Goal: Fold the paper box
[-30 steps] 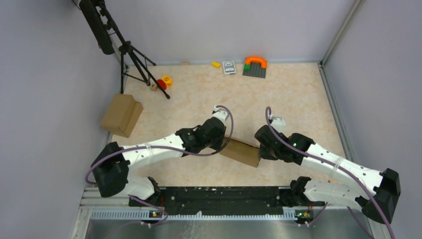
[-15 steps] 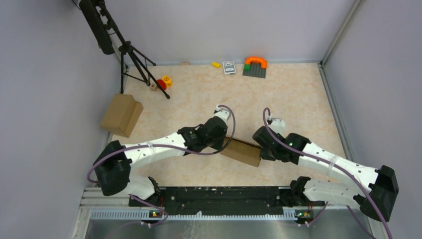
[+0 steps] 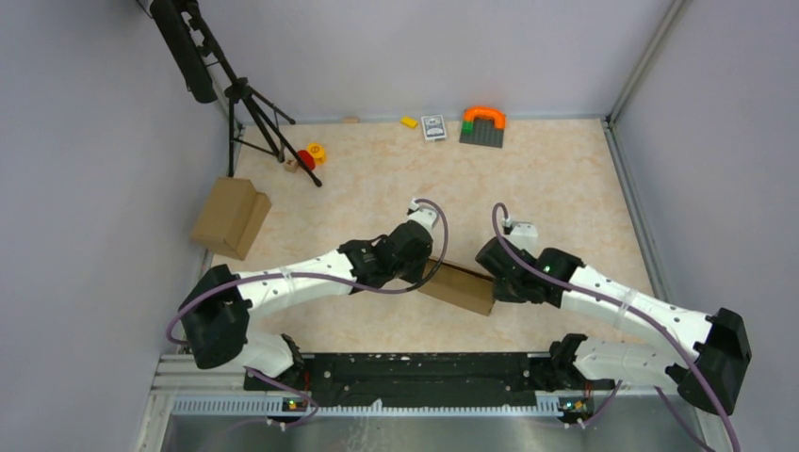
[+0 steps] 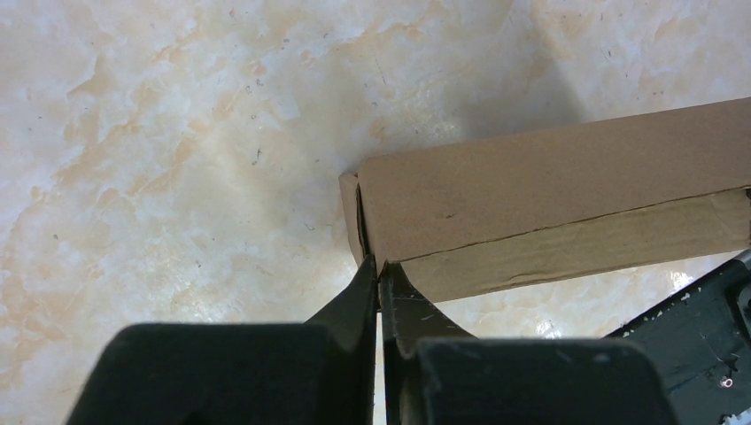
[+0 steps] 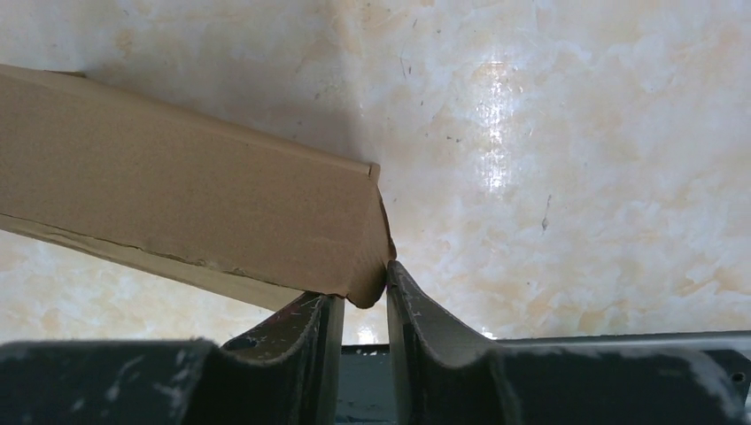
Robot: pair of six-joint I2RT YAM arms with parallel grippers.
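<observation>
The paper box (image 3: 459, 287) is a long, shallow brown carton lying slantwise between my two wrists. Seen from the left wrist, its left end (image 4: 549, 186) hangs just above the marble floor. There my left gripper (image 4: 379, 266) is shut, its tips pinching the thin end wall at the lower corner; from above this gripper (image 3: 424, 270) is mostly hidden under its wrist. My right gripper (image 5: 363, 297) is at the box's other end (image 5: 177, 195), jaws a little apart around the bottom corner. The right finger (image 5: 416, 310) touches the cardboard. From above it (image 3: 494, 282) meets the box's right end.
A bulkier brown carton (image 3: 230, 217) sits by the left wall below a black tripod (image 3: 250, 113). Small red and yellow toys (image 3: 311, 155), a yellow brick (image 3: 409, 121), a card deck (image 3: 433, 127) and a grey plate with an orange arch (image 3: 482, 125) line the back. A black rail (image 3: 415, 372) runs along the near edge.
The right wrist has crept a little left, closer onto the box's right end. The left arm and the box have barely shifted.
</observation>
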